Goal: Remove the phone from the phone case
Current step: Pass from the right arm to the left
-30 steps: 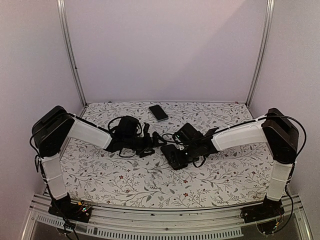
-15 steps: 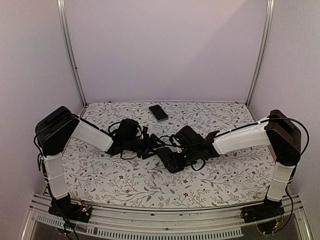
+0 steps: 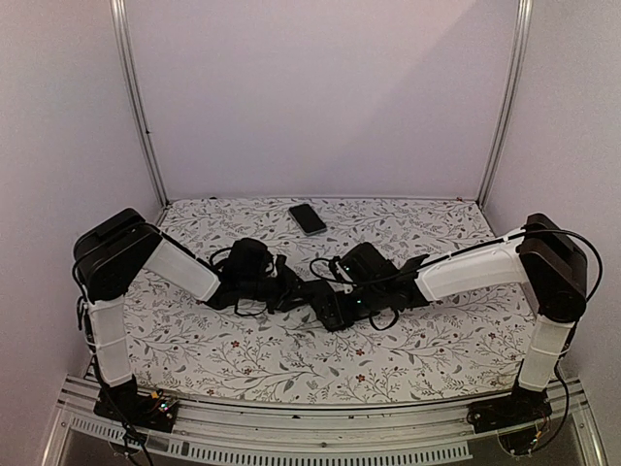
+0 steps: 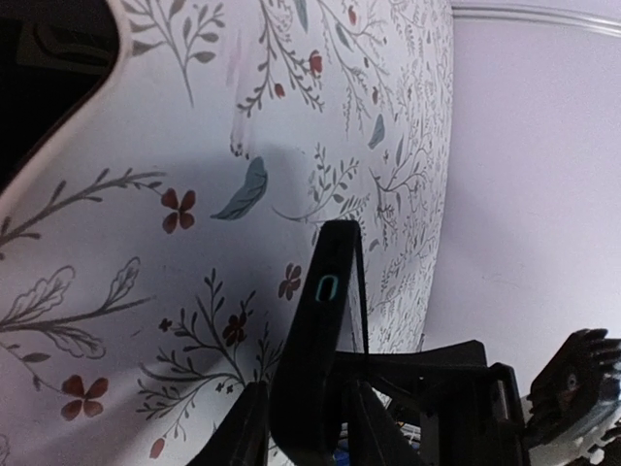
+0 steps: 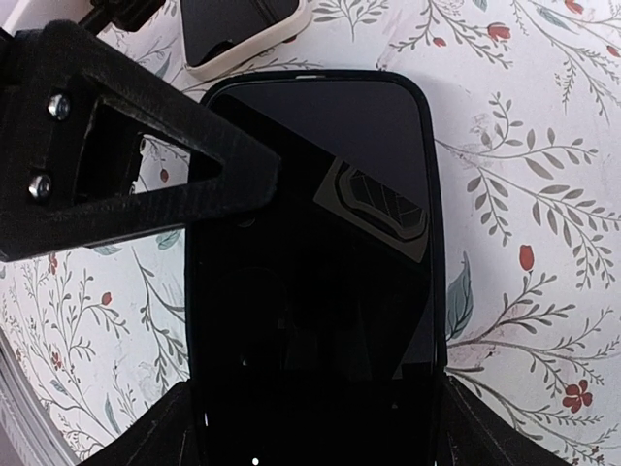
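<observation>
The black phone in its black phone case is held screen up just above the flowered table, mid-table in the top view. My right gripper spans its width, with one finger against each long side. My left gripper meets the phone's far end. Its two fingers are closing on either face of the thin edge, where a port cutout shows. In the right wrist view one left finger crosses the phone's upper left corner. Whether phone and case have parted I cannot tell.
A second dark phone with a pale rim lies at the back of the table, just beyond the held phone. White walls and metal posts close in the back and sides. Cables trail from both wrists.
My left gripper is closing from wide open onto the phone's edge. The right arm and phone have shifted slightly left.
</observation>
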Controlling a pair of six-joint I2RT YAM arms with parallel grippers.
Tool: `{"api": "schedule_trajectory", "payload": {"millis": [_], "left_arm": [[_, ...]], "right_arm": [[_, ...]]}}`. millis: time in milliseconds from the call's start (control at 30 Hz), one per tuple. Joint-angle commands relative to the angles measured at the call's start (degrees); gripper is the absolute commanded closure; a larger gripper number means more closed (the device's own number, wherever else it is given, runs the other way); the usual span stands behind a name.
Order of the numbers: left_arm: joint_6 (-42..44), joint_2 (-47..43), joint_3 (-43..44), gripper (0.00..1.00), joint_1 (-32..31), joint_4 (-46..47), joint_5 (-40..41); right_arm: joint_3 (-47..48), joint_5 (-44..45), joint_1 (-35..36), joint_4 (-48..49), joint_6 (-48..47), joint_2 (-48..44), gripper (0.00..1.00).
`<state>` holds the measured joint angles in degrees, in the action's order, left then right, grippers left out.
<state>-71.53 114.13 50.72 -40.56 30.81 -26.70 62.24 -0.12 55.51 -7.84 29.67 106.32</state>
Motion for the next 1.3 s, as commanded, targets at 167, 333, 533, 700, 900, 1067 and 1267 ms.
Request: {"api": "schedule_trajectory", "payload": {"millis": [167,333,533,700,900,1067,1267], "left_arm": [[-0.8,0.8,-0.9,0.95,-1.0,4.8,-1.9],[-0.2,0.0,-2.0,1.00,-1.0,7.9,-2.7],[2.4,-1.9,-1.9,1.00,-0.8,8.3,-3.7],[3.3,-4.2,-4.5,1.00,0.3,13.3,-3.8],[3.1,-4.5,-7.0,1.00,2.1,20.1,-6.9],[2.2,-4.8,-8.6,1.00,3.5,24.6,-8.5],[2.8,-6.1,-9.3,1.00,4.7,25.2,-9.5]], "right_arm": [[0.3,1.7,0.7,4.6,0.7,-1.4,0.37],[-0.1,1.1,0.8,5.4,1.6,-0.9,0.33],[-1.4,0.7,0.8,6.7,2.3,-1.8,0.19],[-2.6,-1.8,0.5,7.4,2.0,-3.7,0.05],[-5.8,-7.7,-1.2,13.9,2.1,-6.3,0.01],[-8.8,-14.2,-4.0,18.0,2.6,-8.5,0.01],[-13.5,-22.5,-8.9,22.8,6.0,-10.8,0.02]]}}
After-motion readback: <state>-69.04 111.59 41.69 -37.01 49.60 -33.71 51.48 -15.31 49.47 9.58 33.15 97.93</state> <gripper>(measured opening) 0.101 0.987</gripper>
